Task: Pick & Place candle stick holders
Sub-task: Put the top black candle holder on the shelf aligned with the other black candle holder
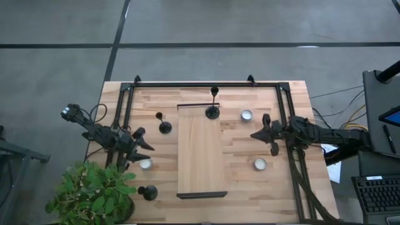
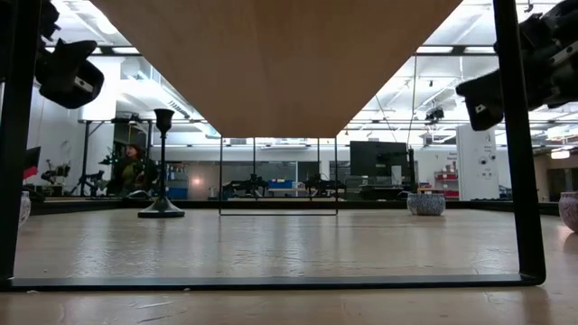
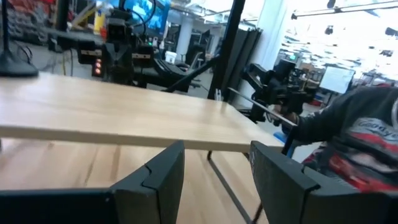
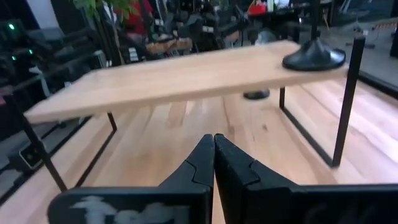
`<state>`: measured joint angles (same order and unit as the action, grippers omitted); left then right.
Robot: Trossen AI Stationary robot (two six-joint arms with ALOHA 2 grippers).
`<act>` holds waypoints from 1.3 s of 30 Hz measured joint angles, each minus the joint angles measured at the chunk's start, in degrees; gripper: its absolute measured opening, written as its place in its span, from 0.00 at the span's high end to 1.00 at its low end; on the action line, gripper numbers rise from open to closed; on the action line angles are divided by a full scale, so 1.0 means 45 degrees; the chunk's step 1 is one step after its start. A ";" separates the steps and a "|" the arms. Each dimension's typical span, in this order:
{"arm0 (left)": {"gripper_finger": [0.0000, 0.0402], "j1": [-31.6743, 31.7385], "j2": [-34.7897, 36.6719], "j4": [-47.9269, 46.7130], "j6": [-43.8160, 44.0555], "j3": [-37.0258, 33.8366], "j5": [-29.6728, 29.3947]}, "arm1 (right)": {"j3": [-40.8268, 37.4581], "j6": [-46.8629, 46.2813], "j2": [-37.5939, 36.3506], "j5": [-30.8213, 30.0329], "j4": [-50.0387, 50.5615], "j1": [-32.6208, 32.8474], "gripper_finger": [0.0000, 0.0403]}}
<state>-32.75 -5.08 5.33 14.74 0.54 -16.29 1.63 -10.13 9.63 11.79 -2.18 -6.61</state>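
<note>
Three black candle stick holders show in the high view. One (image 1: pixel 213 111) stands on its round base at the far end of a raised wooden shelf (image 1: pixel 201 156); it also shows in the right wrist view (image 4: pixel 314 59). One (image 1: pixel 164 127) stands on the table left of the shelf and shows in the low view (image 2: pixel 161 208). One (image 1: pixel 148 193) stands near the front left corner. My left gripper (image 1: pixel 144 140) is open and empty above the table left of the shelf, its fingers pointing at the shelf (image 3: pixel 214 168). My right gripper (image 1: pixel 255 134) is shut and empty right of the shelf (image 4: pixel 214 146).
Three white tealights stand on the table: far right (image 1: pixel 246 115), near right (image 1: pixel 260 164) and near left (image 1: pixel 145 164) by my left gripper. A potted plant (image 1: pixel 94 194) stands at the front left corner. A black frame (image 1: pixel 206 84) runs along the table's far edge and sides.
</note>
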 joint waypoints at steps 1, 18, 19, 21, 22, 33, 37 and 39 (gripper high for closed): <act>0.55 0.0000 0.0000 -0.0020 0.0100 0.0000 0.0023 | 0.0000 -0.0002 0.0033 0.0007 0.0191 0.0000 0.98; 0.55 0.0010 0.0000 0.0445 -0.1299 -0.0005 -0.0405 | 0.0000 0.0695 0.0156 0.0010 0.0615 -0.0005 0.98; 0.55 0.0010 0.0000 0.0624 -0.1315 -0.0005 -0.0410 | 0.0000 0.0688 0.0154 0.0015 0.0613 -0.0005 0.98; 0.55 0.0010 0.0000 0.1180 -0.1580 0.0000 -0.0451 | 0.0000 0.0692 0.0141 0.0010 0.0613 -0.0005 0.98; 0.55 0.0010 0.0000 0.1539 -0.1894 -0.0005 -0.0519 | 0.0000 0.0723 0.0141 0.0012 0.0611 -0.0005 0.98; 0.55 0.0010 0.0005 0.5459 -0.1142 -0.0005 -0.0638 | 0.0000 0.0721 0.0141 0.0015 0.0611 -0.0005 0.98; 0.55 0.0015 -0.0013 0.5359 -0.1547 -0.0005 -0.1797 | 0.0000 0.0723 0.0141 0.0015 0.0609 -0.0005 0.98; 0.56 0.0015 -0.0104 0.4338 -0.1891 -0.0005 -0.3042 | 0.0000 0.0724 0.0141 0.0015 0.0612 -0.0005 0.98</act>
<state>-32.69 -5.55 24.85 6.24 0.51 -29.97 1.63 -6.87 10.26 11.86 0.57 -6.63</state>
